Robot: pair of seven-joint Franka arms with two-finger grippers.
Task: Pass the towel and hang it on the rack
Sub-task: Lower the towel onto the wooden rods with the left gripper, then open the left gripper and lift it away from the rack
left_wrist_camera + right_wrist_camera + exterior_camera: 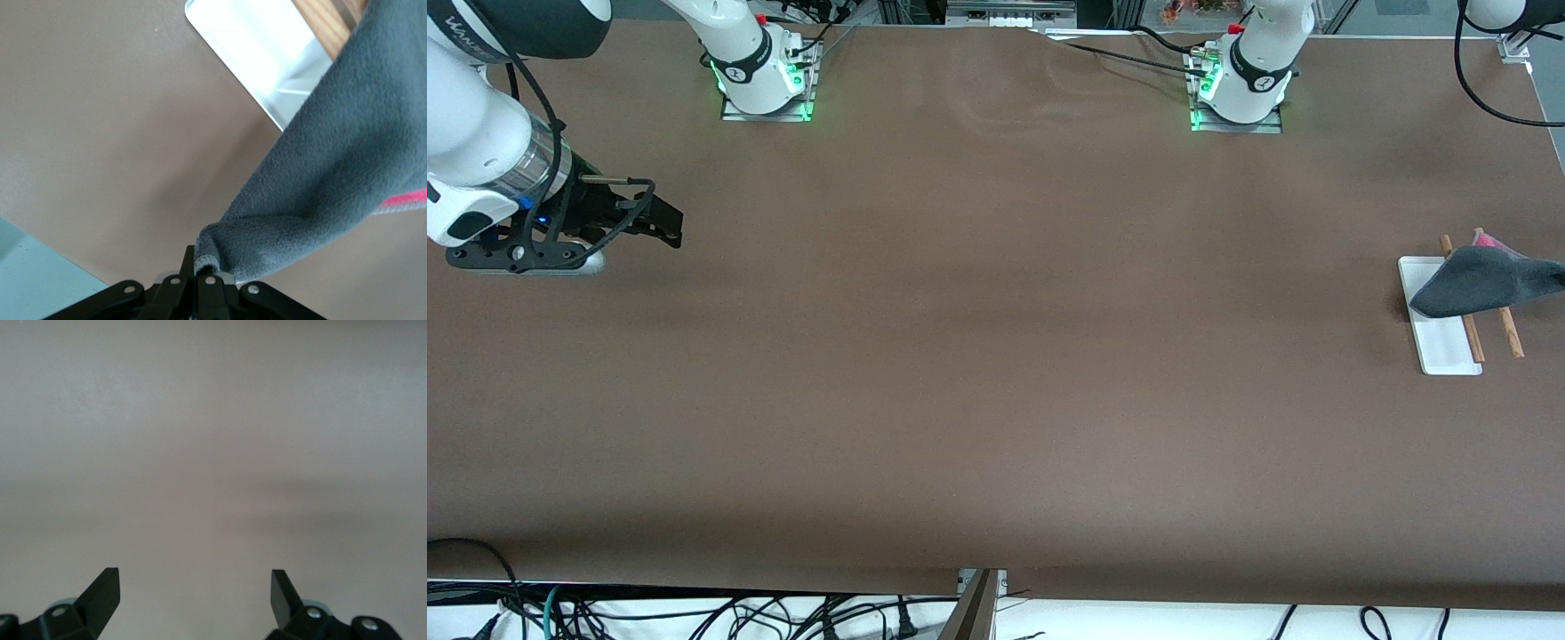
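We see the towel [1485,280] draped grey face up across the rack [1440,342], at the left arm's end of the table [996,356]. It covers the part of the rack farther from the front camera, lying over both wooden rods [1472,336], while a sliver of its pinkish-red face peeks out at the edge farthest from that camera. The rods' nearer ends and most of the white base stick out from under the cloth.

In the left wrist view we find one corner of the towel [333,180] pinched in the left gripper [198,270], whose fingers are closed tight on the bunched fabric; the cloth stretches from there up over the rack's white base [260,47] and rods. The left gripper itself lies outside the front view.

The right gripper [660,222] waits above the table at the right arm's end, well apart from towel and rack. Its fingers [103,590] are spread wide with only bare tabletop between them.
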